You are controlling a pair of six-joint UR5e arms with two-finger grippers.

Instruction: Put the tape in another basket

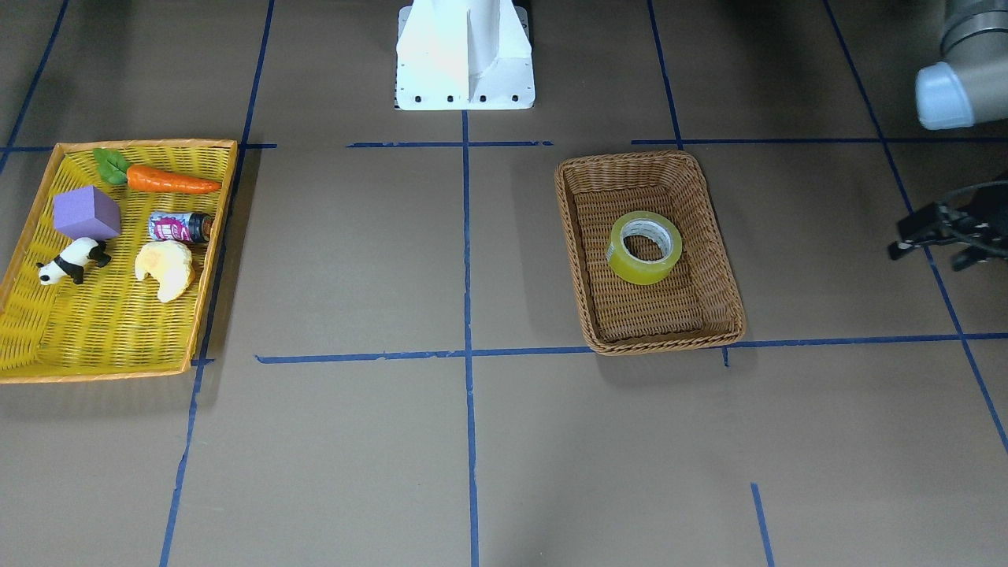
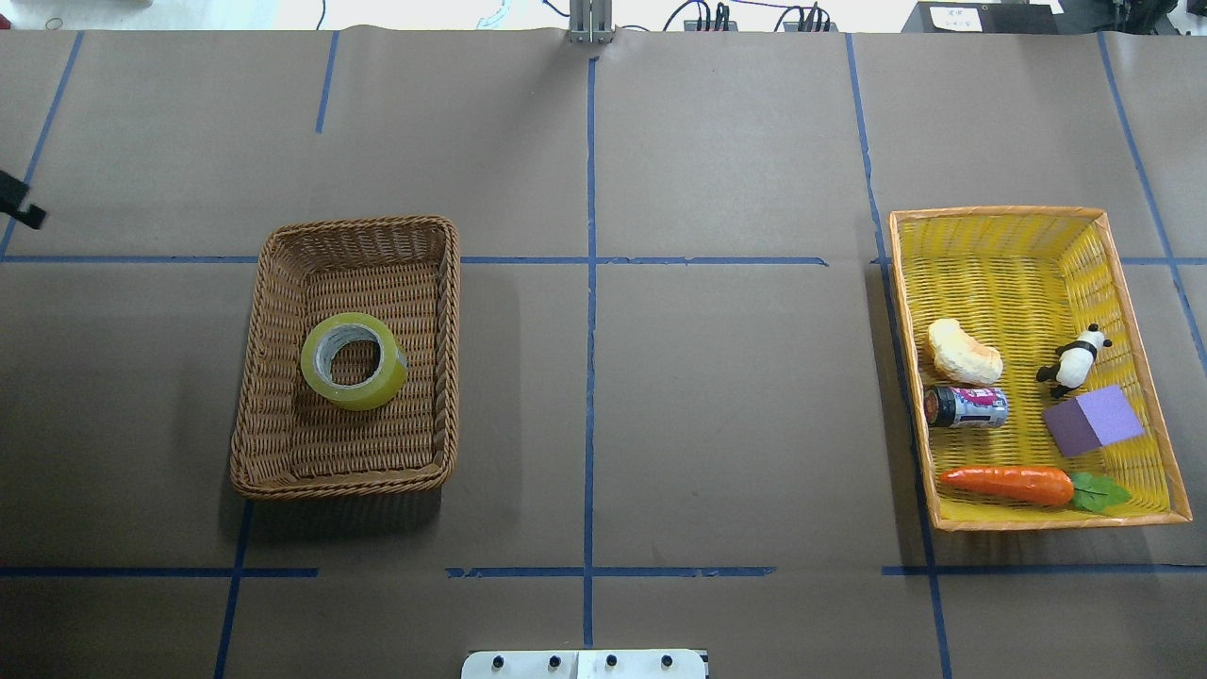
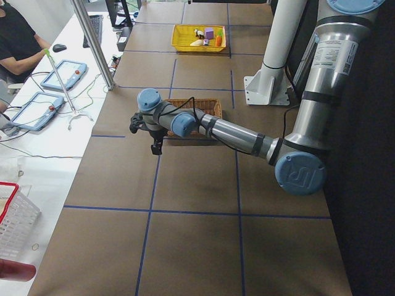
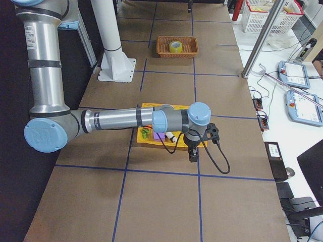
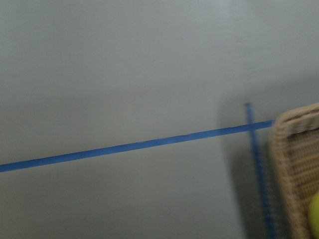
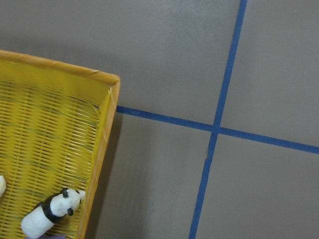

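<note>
The tape (image 1: 630, 269), a yellow-green roll with a white-grey core, lies flat in the middle of the brown wicker basket (image 1: 654, 343). Both also show in the overhead view, the tape (image 2: 366, 392) inside the basket (image 2: 339, 486), and in the right exterior view (image 4: 175, 47). My left gripper (image 1: 927, 258) hovers well outside the basket, at the table's end on my left; its fingers look spread and empty. The left wrist view is blurred and shows the basket's corner (image 5: 294, 164). My right gripper (image 4: 194, 151) hangs beside the yellow tray; I cannot tell whether it is open or shut.
The shallow yellow tray with orange rim (image 2: 905, 377) holds a carrot (image 2: 1009, 483), a purple block (image 2: 1094, 422), a panda figure (image 2: 1073, 358), a small can (image 2: 967, 407) and a bread piece (image 2: 962, 353). The white robot base (image 1: 465, 55) stands at the table's edge.
</note>
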